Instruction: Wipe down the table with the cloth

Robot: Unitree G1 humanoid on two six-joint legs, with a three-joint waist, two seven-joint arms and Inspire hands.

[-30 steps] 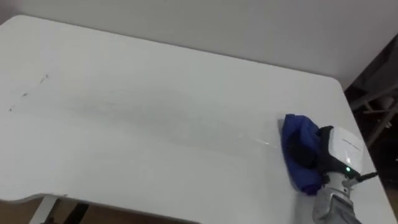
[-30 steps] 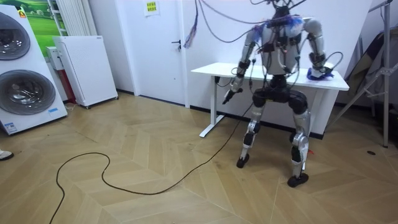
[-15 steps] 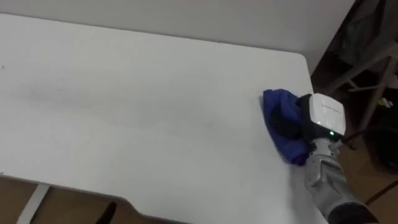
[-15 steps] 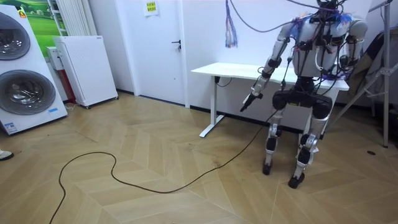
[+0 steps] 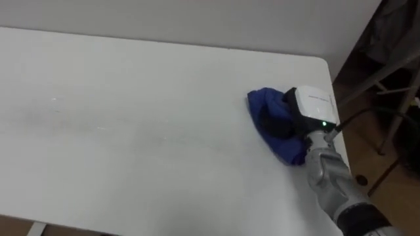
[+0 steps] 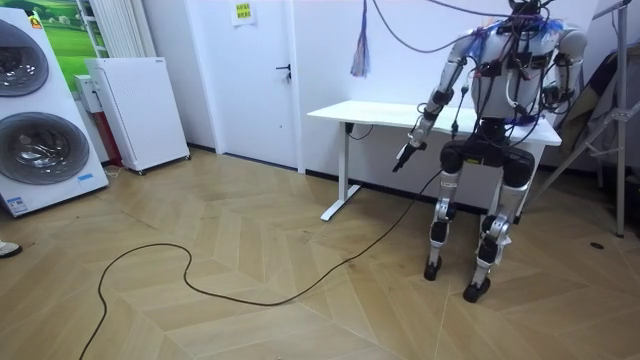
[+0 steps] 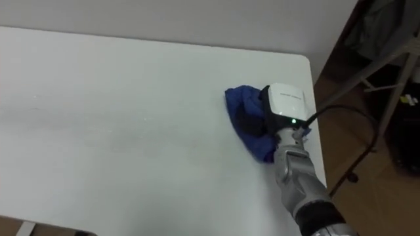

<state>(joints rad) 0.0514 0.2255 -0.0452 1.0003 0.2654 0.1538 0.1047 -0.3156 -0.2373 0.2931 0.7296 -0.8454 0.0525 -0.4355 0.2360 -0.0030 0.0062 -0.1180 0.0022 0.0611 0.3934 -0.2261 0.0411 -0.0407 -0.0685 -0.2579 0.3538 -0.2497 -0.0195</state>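
- White table (image 5: 131, 98) takes up most of the eye views; its far-right corner sits at about 1 o'clock.
- Blue cloth (image 5: 261, 105) is bunched up on the tabletop at roughly 3 o'clock, just inside the right edge and short of that corner.
- Right hand (image 5: 312, 108) comes in from 5 o'clock and lies on top of the cloth, pressing it to the table, with a green light lit on its back.
- Right-hand grip: cannot tell — its front end is buried in the cloth folds.
- In the room view the robot stands at the table's right end, facing it with its back to the camera.
- Left hand (image 6: 403, 157) hangs out in front of the table at about 9 o'clock from the robot's waist, below the tabletop and touching nothing; it is wide open.
- Writing: there's a yellow sign (image 6: 243, 12) on the door (image 6: 255, 80) — print too small to read.
- Same for the sticker on the lower washing machine (image 6: 35, 145).
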